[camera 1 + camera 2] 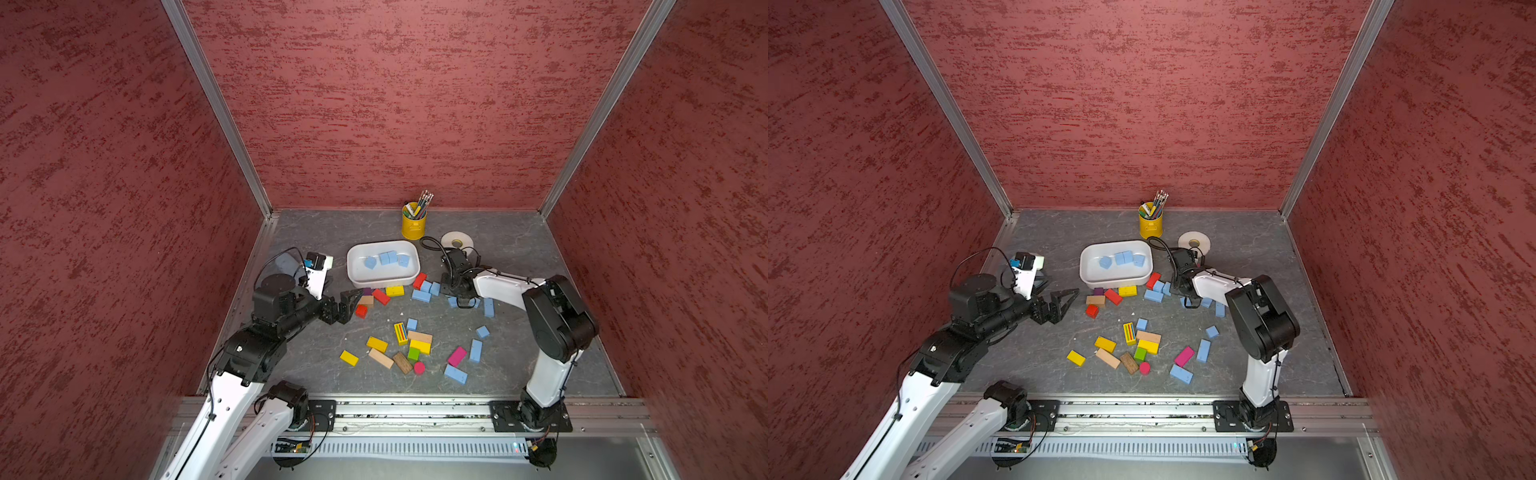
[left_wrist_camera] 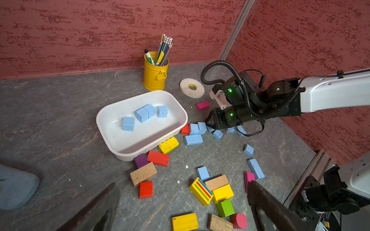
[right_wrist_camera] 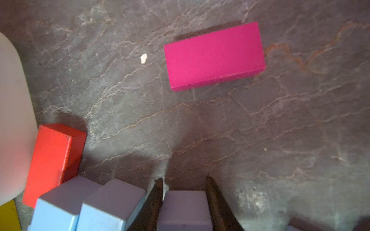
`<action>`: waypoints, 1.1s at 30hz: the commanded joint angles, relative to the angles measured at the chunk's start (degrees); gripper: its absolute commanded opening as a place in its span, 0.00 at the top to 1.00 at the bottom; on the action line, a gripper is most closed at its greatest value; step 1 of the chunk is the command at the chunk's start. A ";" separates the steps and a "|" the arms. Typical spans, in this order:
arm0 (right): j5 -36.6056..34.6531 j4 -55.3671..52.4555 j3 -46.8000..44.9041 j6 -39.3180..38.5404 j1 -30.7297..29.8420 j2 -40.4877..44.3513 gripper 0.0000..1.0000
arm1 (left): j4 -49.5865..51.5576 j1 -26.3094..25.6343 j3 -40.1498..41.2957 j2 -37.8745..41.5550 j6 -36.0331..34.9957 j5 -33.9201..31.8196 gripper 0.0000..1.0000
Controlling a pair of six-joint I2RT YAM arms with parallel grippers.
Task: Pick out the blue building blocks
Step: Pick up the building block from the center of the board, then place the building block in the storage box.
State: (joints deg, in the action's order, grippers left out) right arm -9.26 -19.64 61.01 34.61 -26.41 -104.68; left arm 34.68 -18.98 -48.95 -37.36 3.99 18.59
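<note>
the right gripper [image 3: 184, 178] is down at the table just right of the white tray [image 1: 384, 283]. its two fingers [image 3: 155, 200] press against opposite sides of a small blue block [image 3: 184, 210], so it is clamped on that block. whether the block is off the table i cannot tell. on the tray side of it two more blue cubes [image 3: 112, 204] stand touching each other, with a red block [image 3: 52, 158] just beside the tray wall. a pink block [image 3: 214, 56] lies flat on the far side, apart from them.

four blue blocks [image 2: 142, 115] sit inside the tray. loose blue blocks are scattered on the grey table [image 1: 316, 232]: a long one [image 1: 422, 296] just near of the cubes, and others toward the near right [image 1: 476, 351].

the left gripper [image 1: 354, 305] hangs by the tray's near left corner with its jaws spread wide and nothing between them. its dark fingers [image 2: 96, 208] frame the left wrist view, well apart.

a yellow cup of pencils [image 1: 413, 226] stands against the far wall, and a tape roll [image 1: 457, 240] lies just to its right.
</note>
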 commanded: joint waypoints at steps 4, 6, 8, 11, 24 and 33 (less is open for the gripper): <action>-0.43 -1.87 4.01 0.20 0.23 5.81 0.83 | -1.10 -0.26 0.33 0.80 -1.09 -0.22 0.00; 0.49 -2.07 5.50 -0.09 0.19 6.72 0.84 | -1.06 -0.20 0.28 0.90 -1.09 -0.24 0.00; 1.89 -1.91 7.01 -0.20 -0.01 7.45 0.84 | -1.05 -0.19 0.34 0.98 -1.03 -0.39 0.00; 3.42 -1.49 9.27 -0.25 -0.58 7.65 0.85 | -1.04 -0.27 0.34 0.98 -1.03 -0.48 0.00; 6.06 -3.70 24.76 -1.48 -7.51 -0.95 0.86 | -1.08 -0.26 0.37 1.11 -1.02 -0.53 0.00; 7.84 -6.23 36.72 -1.88 -12.72 -10.20 0.87 | -1.20 -0.20 0.43 1.42 -0.92 -0.52 0.00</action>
State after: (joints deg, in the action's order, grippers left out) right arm -2.74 -24.14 94.17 33.21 -37.91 -112.86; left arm 34.68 -18.98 -48.95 -36.67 4.01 18.04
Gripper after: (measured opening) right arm 0.331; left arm 0.997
